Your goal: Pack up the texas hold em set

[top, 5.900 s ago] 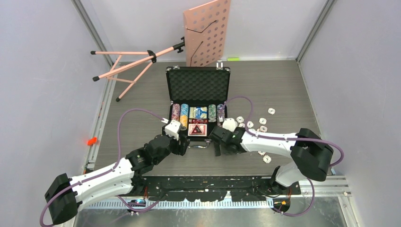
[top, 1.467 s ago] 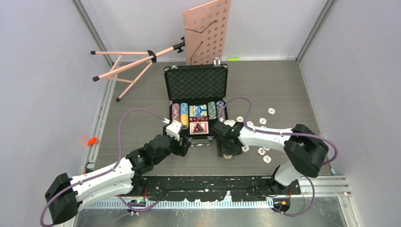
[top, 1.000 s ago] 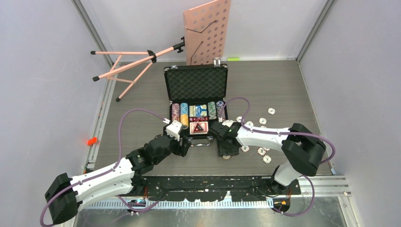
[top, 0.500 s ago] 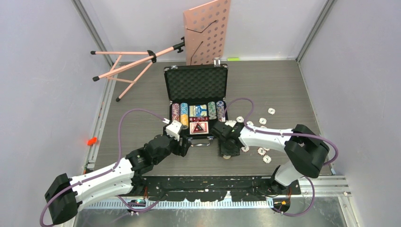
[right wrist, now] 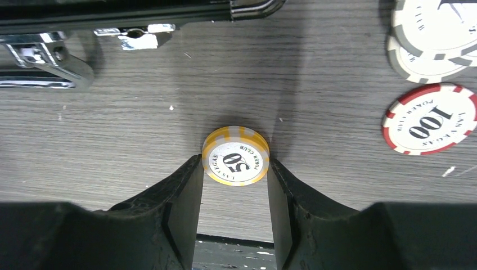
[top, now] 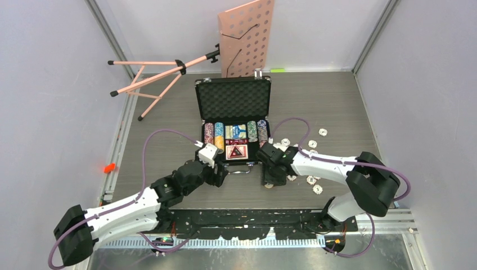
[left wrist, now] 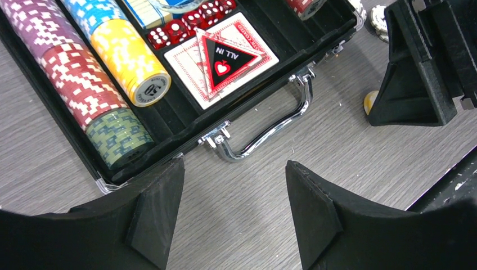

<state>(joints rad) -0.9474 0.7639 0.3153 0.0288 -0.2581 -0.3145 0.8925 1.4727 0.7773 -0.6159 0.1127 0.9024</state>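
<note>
The right jaws are clenched on an orange-edged 50 chip (right wrist: 235, 162) low over the tabletop (right wrist: 140, 129), with a red 100 chip (right wrist: 428, 119) and white chips (right wrist: 433, 28) lying loose nearby. The left jaws hang released before the chrome handle (left wrist: 270, 132) of the open black case (top: 233, 101), which holds chip rows (left wrist: 84, 84), red dice (left wrist: 188, 21) and cards (left wrist: 225, 56).

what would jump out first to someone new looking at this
The open black case sits at the centre, with rows of striped chips packed inside. By its near right corner, the right end effector pinches an orange chip on the table, with loose white chips scattered to its right.
</note>
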